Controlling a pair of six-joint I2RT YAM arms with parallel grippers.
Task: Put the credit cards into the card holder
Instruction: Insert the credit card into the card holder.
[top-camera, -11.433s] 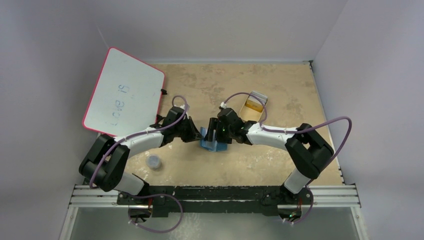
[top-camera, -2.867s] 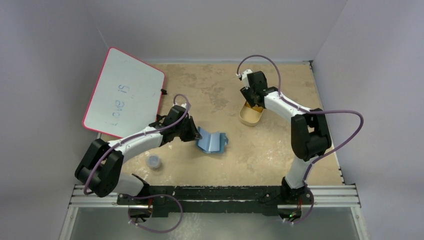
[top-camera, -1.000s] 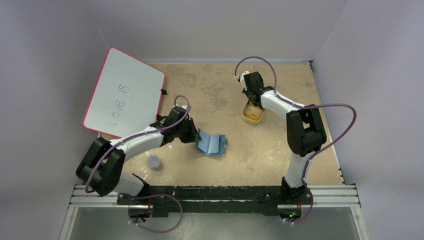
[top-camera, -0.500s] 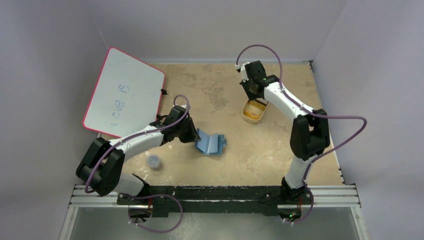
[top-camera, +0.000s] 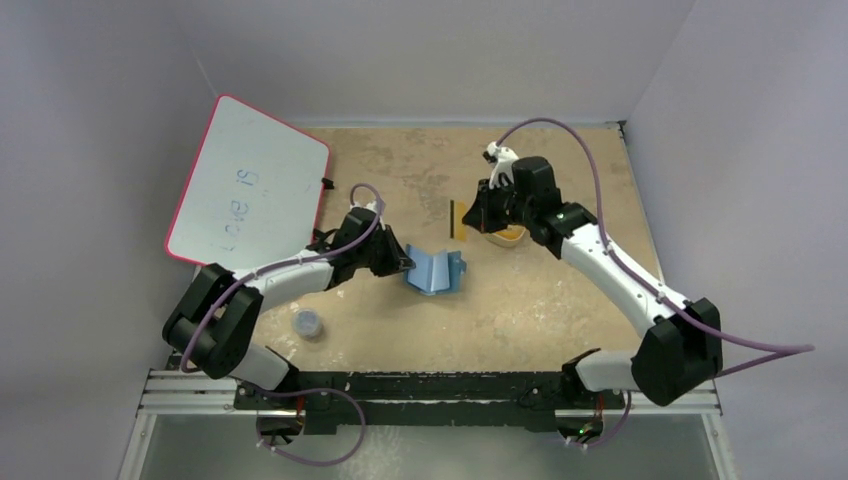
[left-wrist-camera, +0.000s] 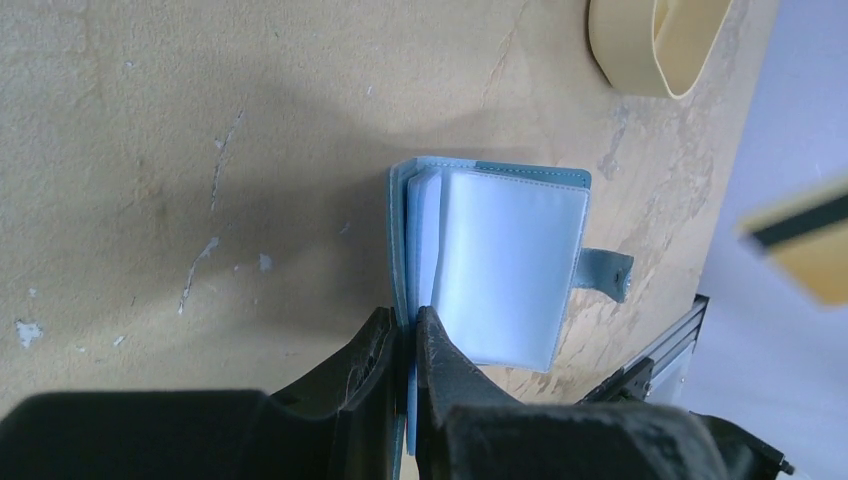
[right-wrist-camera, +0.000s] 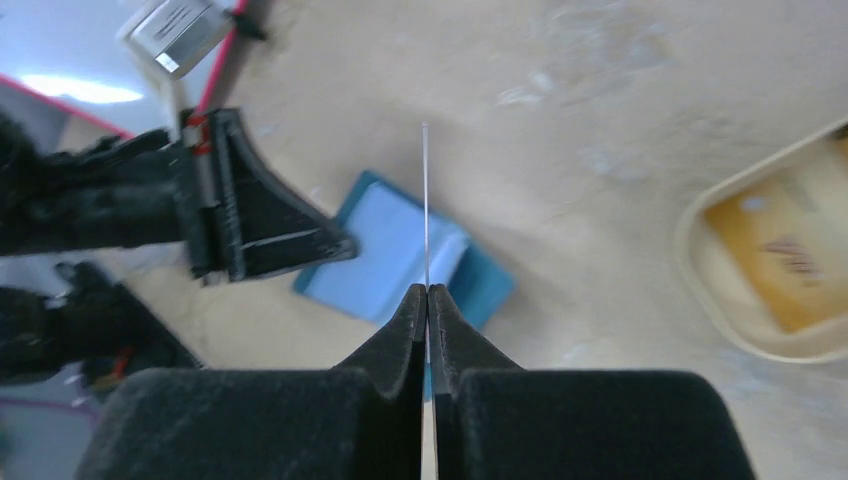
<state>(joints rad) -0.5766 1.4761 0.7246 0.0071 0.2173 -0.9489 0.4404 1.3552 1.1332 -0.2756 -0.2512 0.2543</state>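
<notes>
Your right fingers (right-wrist-camera: 398, 335) pinch a card (left-wrist-camera: 805, 252) by its edge; it could twist and miss the holder (left-wrist-camera: 505, 265) your left fingers (left-wrist-camera: 366, 358) clamp.

You have these beside the job:
- Table (top-camera: 560, 300): mottled tan top.
- Whiteboard (top-camera: 248, 190): pink rim, faint blue writing, set askew at the far left.
- Tray (left-wrist-camera: 655, 45): beige, oval, right of centre.
- Small round pot (top-camera: 308, 323): greyish, near left, standing alone.
- Metal rail (top-camera: 430, 392): along your near edge.
</notes>
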